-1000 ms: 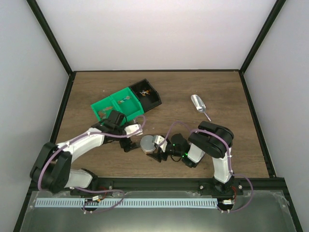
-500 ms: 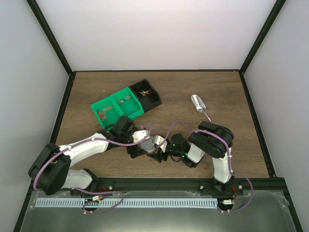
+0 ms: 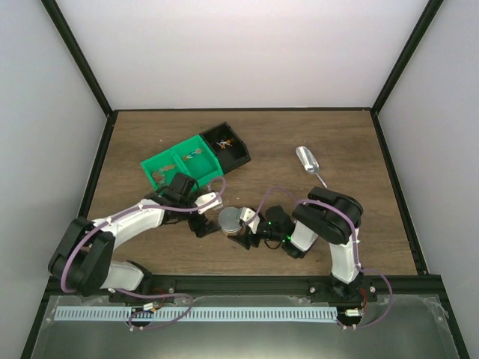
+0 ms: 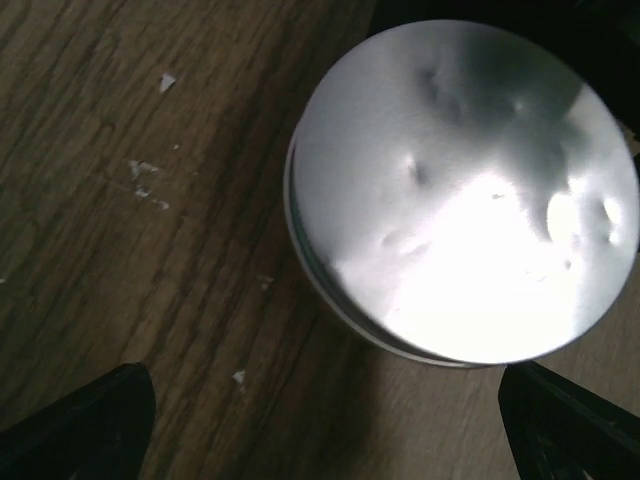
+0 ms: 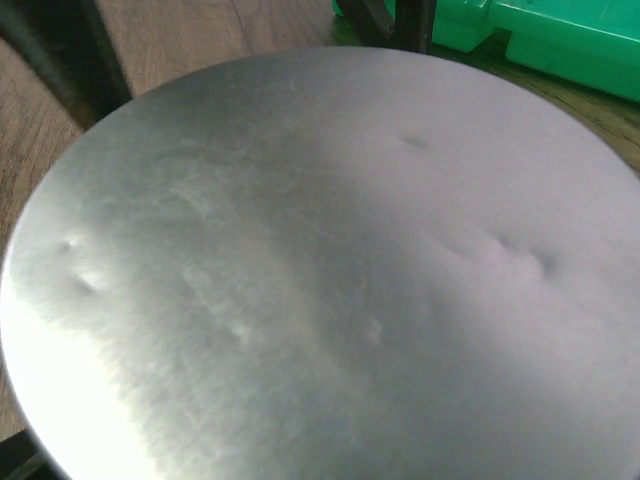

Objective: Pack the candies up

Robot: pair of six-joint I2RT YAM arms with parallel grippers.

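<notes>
A round metal tin with a grey lid stands on the table near the front middle. The lid fills the right wrist view and hides the tin's contents. My right gripper is at the tin from the right and seems closed on it, its fingers hidden under the lid. My left gripper is open and empty just left of the tin, not touching it; its dark fingertips stand wide apart, with the lid ahead. A few candies lie in the green tray, more in the black bin.
A small silver scoop lies on the table at the right. The green tray's corner shows behind the lid in the right wrist view. White crumbs dot the wood by the tin. Black frame rails edge the table.
Half a second ago my left gripper was over the tin's lid; it has now drawn back to the left and is clear of it. The tin and right gripper have barely moved.
</notes>
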